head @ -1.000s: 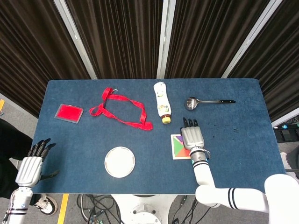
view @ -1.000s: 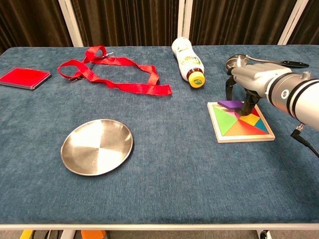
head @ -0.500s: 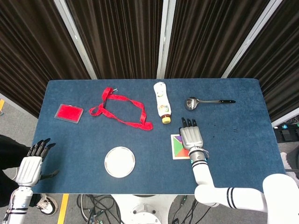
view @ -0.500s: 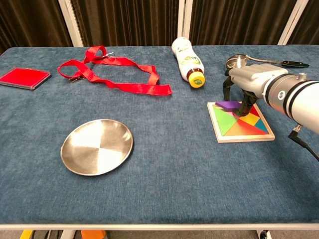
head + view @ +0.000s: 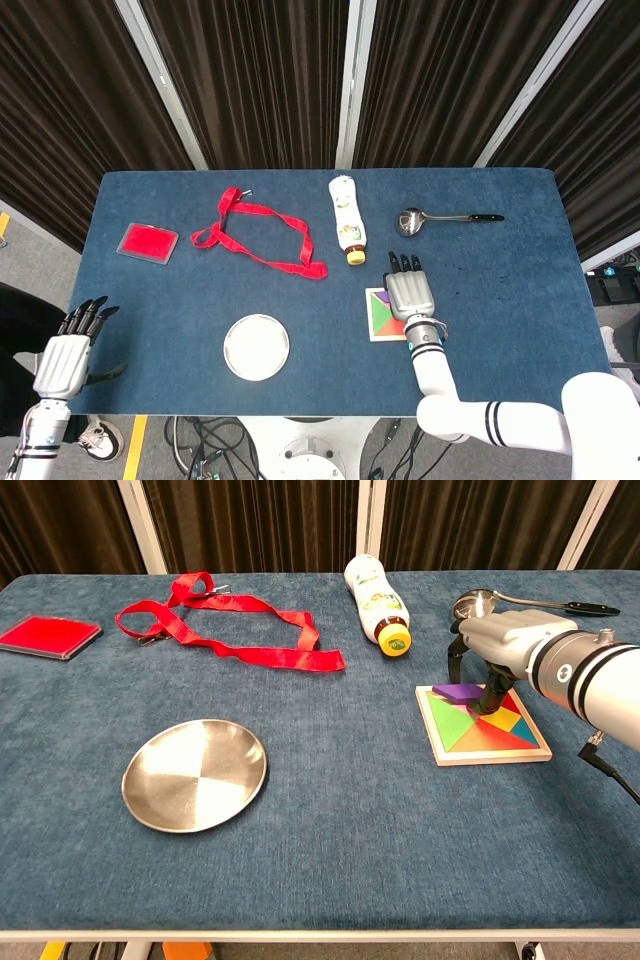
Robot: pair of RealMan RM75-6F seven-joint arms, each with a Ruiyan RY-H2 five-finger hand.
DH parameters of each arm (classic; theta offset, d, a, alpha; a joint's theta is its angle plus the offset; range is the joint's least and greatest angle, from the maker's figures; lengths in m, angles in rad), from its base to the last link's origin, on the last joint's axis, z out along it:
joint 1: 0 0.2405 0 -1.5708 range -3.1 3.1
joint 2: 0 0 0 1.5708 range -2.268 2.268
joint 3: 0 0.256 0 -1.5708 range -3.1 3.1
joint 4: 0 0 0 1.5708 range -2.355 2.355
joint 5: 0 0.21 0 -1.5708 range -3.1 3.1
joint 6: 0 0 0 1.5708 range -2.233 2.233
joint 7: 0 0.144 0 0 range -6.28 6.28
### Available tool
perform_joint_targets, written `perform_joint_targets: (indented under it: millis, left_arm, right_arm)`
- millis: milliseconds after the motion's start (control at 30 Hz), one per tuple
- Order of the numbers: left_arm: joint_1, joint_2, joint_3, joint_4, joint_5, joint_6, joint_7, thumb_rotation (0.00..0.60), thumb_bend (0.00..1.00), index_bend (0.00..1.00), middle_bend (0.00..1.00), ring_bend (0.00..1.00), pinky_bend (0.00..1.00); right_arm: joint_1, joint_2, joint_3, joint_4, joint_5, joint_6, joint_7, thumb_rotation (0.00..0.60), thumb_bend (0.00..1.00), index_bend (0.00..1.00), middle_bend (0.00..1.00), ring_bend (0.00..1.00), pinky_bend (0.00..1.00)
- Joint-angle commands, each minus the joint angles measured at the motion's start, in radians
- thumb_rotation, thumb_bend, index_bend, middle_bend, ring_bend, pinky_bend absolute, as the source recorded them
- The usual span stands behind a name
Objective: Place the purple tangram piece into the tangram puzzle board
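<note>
The right robot hand (image 5: 497,645) hangs palm-down over the far edge of the tangram puzzle board (image 5: 482,728), its dark fingers (image 5: 493,694) pointing down and pinching the purple tangram piece (image 5: 459,691). That piece sits at the board's 11 o'clock corner, lying flat along the far edge; whether it is fully seated I cannot tell. The rest of the board is filled with green, red, orange, yellow and blue pieces. Seen from the head camera, the board lies at about 4 o'clock on the blue worktop (image 5: 520,300), half hidden under the hand (image 5: 411,291). A white bottle (image 5: 376,589) with a yellow cap lies on its side at 12 o'clock, and a metal ladle (image 5: 516,601) with a dark handle rests at 1 o'clock, just beyond the hand. A red ribbon (image 5: 225,620) loops across 11 o'clock, a red flat case (image 5: 47,636) sits at 9 o'clock, and a round steel plate (image 5: 195,774) lies at 8 o'clock. The left robot hand (image 5: 68,355) hangs off the worktop's near left corner, fingers straight and apart, holding nothing.
</note>
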Motion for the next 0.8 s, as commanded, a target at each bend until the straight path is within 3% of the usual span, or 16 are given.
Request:
perform_joint_targets:
  millis: [33, 800]
  left_arm:
    - [0.000, 0.000, 0.000, -0.001, 0.000, 0.000, 0.000, 0.600, 0.00, 0.17, 0.06, 0.00, 0.12]
    - [-0.004, 0.003, 0.000, -0.004, -0.004, -0.011, -0.003, 0.600, 0.00, 0.17, 0.06, 0.00, 0.14]
  right_arm:
    - [0.000, 0.002, 0.000, -0.002, 0.002, -0.001, -0.001, 0.600, 0.30, 0.47, 0.00, 0.00, 0.00]
    - [0.001, 0.023, 0.001, -0.017, -0.008, -0.010, 0.021, 0.600, 0.29, 0.34, 0.00, 0.00, 0.00]
